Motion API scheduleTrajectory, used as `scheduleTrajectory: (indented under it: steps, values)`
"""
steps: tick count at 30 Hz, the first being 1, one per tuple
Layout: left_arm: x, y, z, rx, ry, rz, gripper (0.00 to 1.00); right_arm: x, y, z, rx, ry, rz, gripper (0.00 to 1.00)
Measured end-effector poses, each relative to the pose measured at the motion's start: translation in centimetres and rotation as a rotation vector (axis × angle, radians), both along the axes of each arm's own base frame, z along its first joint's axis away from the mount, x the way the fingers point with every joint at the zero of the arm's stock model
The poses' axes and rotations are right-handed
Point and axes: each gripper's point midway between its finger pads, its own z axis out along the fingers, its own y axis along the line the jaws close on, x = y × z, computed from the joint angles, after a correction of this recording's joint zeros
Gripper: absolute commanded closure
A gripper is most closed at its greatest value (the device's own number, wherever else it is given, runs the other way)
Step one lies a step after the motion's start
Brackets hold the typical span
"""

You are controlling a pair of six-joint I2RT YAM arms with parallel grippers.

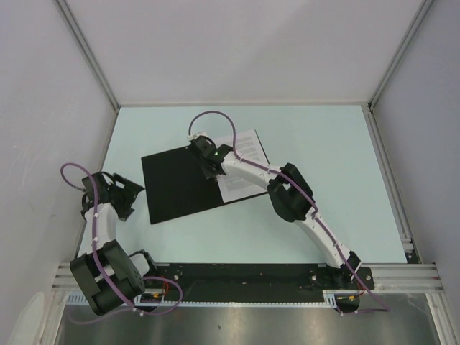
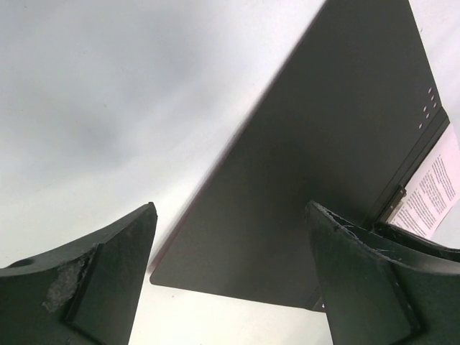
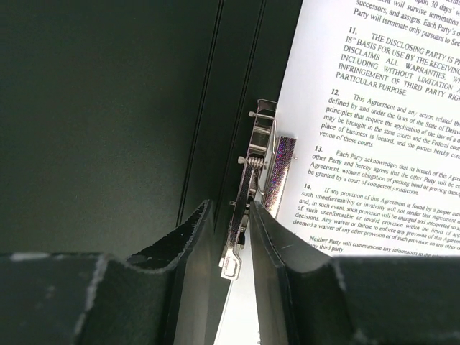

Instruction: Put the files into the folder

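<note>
The folder (image 1: 180, 188) lies open on the table, black inside facing up. A white printed file (image 1: 246, 152) lies on its right half, beside the spine. My right gripper (image 1: 208, 162) is at the spine, its jaws closing on the metal clip (image 3: 256, 154), whose lever stands between the fingers. The right wrist view shows the black cover (image 3: 108, 108), the printed sheet (image 3: 374, 108) and the gripper (image 3: 230, 210). My left gripper (image 1: 132, 192) is open and empty, just off the folder's left edge. Its wrist view shows the gripper (image 2: 230, 210), the cover (image 2: 316, 158) and the sheet (image 2: 433, 188).
Pale table surface (image 1: 323, 144) surrounds the folder, with white walls at the back and both sides. A black mounting rail (image 1: 244, 282) runs along the near edge. The right arm (image 1: 295, 198) reaches over the sheet's lower part.
</note>
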Motion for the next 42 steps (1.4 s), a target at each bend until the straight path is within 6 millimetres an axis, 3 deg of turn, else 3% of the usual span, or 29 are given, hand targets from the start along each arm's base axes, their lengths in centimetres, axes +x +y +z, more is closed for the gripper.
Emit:
scheduleTrajectory:
  steps: [9,14,21,25,29,34,42]
  values:
    - [0.0,-0.7,-0.9,-0.047,0.023,-0.023,0.09,1.1,0.3,-0.1,-0.051,-0.089,-0.058,0.82]
    - [0.3,-1.2,-0.9,-0.072,0.013,-0.042,0.07,1.3,0.0,-0.1,-0.051,-0.103,-0.102,1.00]
    - [0.9,-2.5,-1.6,-0.128,0.015,-0.094,0.07,2.1,-0.6,0.0,0.020,-0.056,-0.171,1.00]
    - [1.8,-4.9,-1.4,-0.168,-0.015,-0.191,0.10,3.2,-2.6,0.1,0.073,0.012,-0.219,1.00]
    - [2.4,-8.6,-1.0,-0.208,-0.066,-0.321,0.11,4.8,-5.9,0.2,0.091,0.063,-0.291,1.00]
    - [1.8,-12.4,-0.8,-0.232,-0.108,-0.417,0.10,6.1,-9.3,0.2,0.094,0.094,-0.366,1.00]
    - [1.7,-14.7,-1.1,-0.286,-0.188,-0.430,0.09,5.7,-10.3,0.9,0.100,0.124,-0.380,1.00]
